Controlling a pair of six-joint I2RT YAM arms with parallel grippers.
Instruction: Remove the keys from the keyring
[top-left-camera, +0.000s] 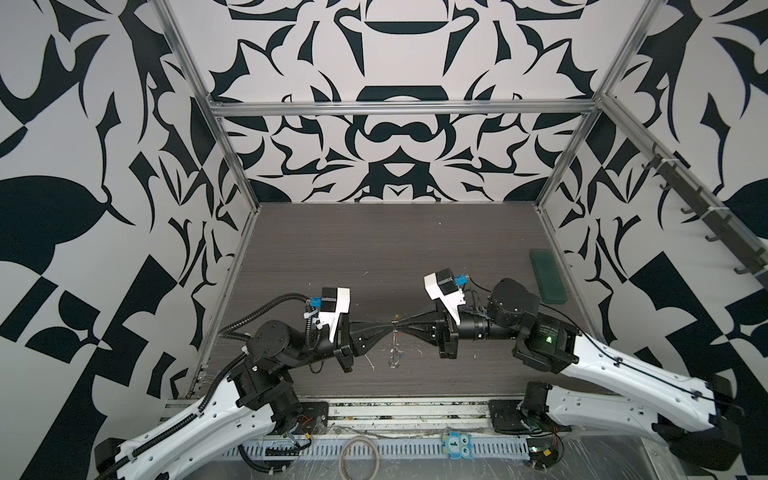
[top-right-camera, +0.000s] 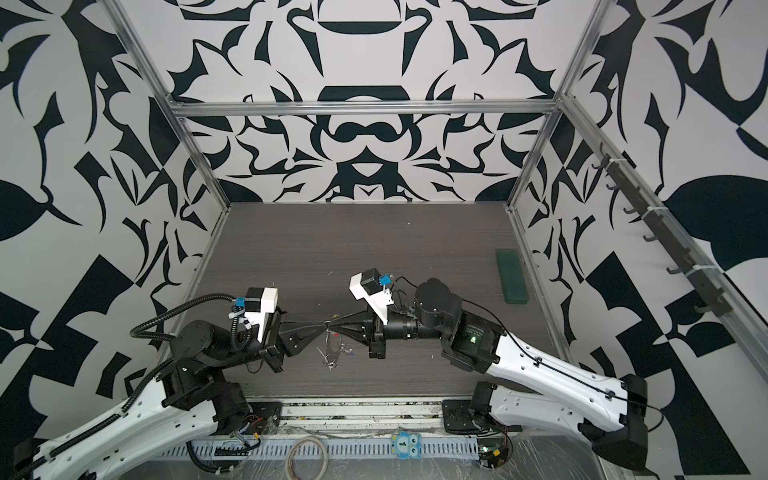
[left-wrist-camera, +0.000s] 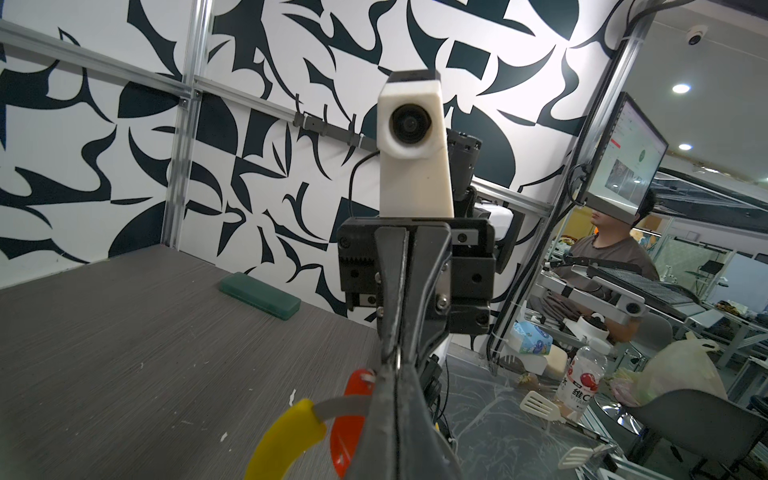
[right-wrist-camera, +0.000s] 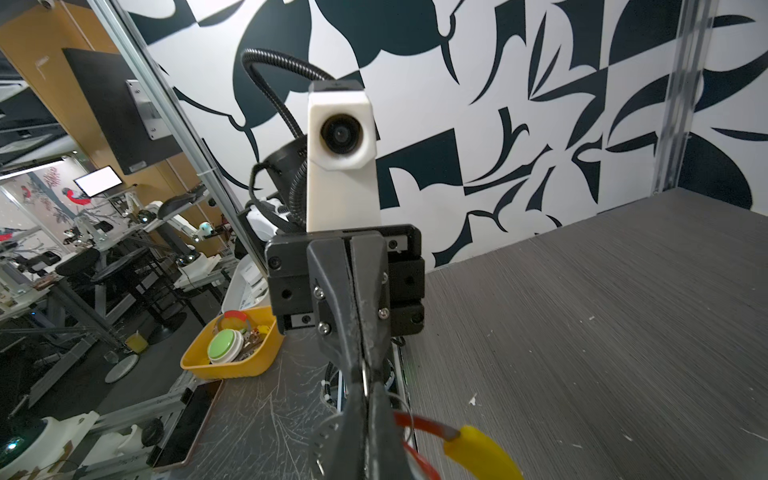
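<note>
Where the keyring (left-wrist-camera: 340, 405) hangs: in the air over the near middle of the table (top-left-camera: 324, 249), at the point where the two gripper tips meet; the rest of the loop dangles below them.
Keyring in both top views: a thin, faint strand under the tips, too fine to tell whether its low end touches the table.
Yellow section (left-wrist-camera: 286, 438): curved, joined to the grey band, hanging just beside the left fingers.
Red key (left-wrist-camera: 345, 444): flat tag on the loop, crossing behind the grey band, close against the left fingers; edge-on in the right wrist view.
Small metal ring (right-wrist-camera: 364, 376): wedged where the tips meet; cannot tell which pair pinches it.
Left gripper (top-left-camera: 388, 328): clenched, jaws together, the grey band running into its fingers; grasping the keyring.
Right gripper (top-left-camera: 402, 326): clenched tight, tip to tip with the left; what it pinches, cannot tell.
Arms: both reach inward, roughly level, nose to nose along one line.
Green case (top-left-camera: 547, 272): flat on the table at the far right, well apart from both grippers.
Beige hoop (top-left-camera: 360, 439): on the front ledge, off the table, near the rail.
</note>
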